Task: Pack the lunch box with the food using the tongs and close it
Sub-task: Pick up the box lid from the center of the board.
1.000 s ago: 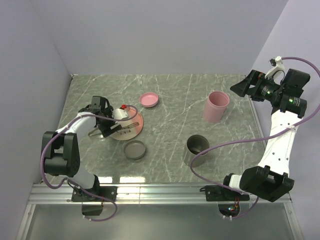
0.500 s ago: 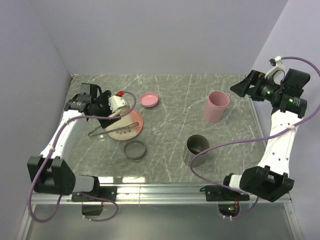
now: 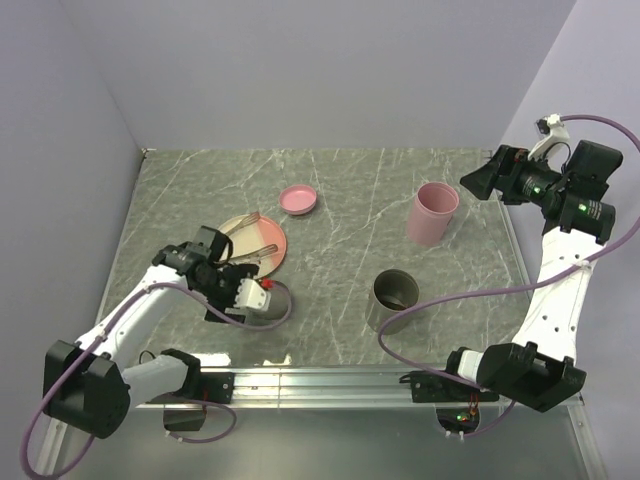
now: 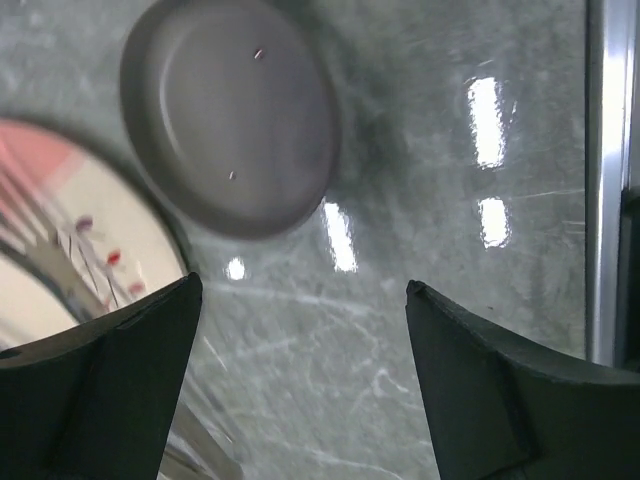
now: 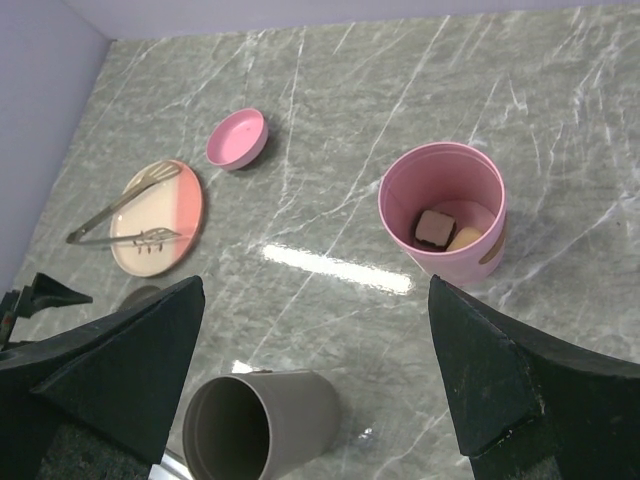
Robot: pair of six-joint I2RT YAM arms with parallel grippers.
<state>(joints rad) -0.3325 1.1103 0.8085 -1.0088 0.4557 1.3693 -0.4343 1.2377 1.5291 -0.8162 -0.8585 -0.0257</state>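
Tongs (image 5: 120, 206) lie on the plate (image 5: 185, 215), food (image 5: 435, 228) sits in the pink tub (image 5: 440, 265), and with our left gripper (image 4: 300, 290) spread empty above the grey lid (image 4: 230, 120) we judge we should centre over its rim, descend level and pinch gently, while our right gripper (image 5: 315, 285) hangs spread, empty.
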